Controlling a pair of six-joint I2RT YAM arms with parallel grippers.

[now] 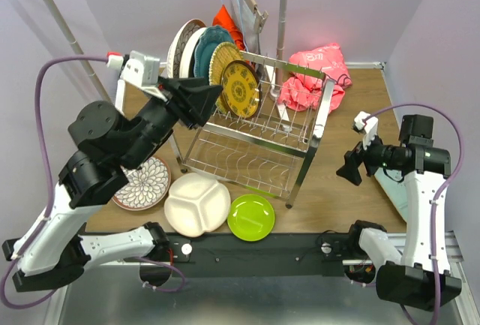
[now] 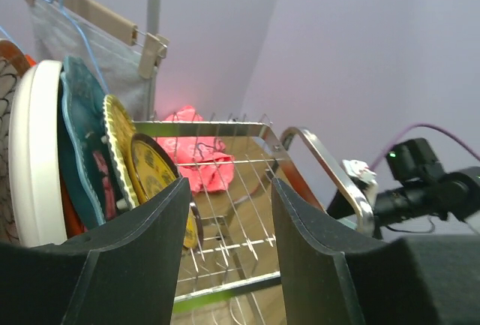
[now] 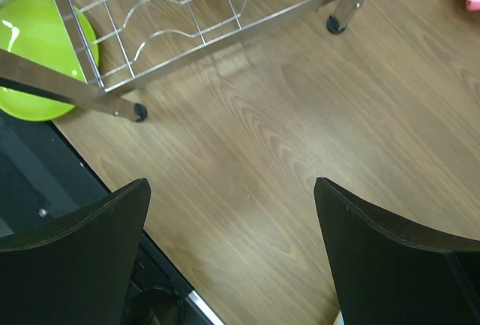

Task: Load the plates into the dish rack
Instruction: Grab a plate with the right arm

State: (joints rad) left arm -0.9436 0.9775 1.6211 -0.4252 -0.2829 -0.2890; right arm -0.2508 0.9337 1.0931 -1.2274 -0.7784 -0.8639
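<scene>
Several plates (image 1: 238, 88) stand in rack (image 1: 247, 161). Floral plate (image 1: 142, 182), white plate (image 1: 196, 203), green plate (image 1: 251, 217) remain on counter (image 1: 337, 205). Left end effector (image 2: 229, 190), right end effector (image 3: 232, 190): released, empty.

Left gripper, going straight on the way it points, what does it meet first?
Probably upper wires of the dish rack, beside the yellow patterned plate; depth unclear, possibly the plate first.
</scene>
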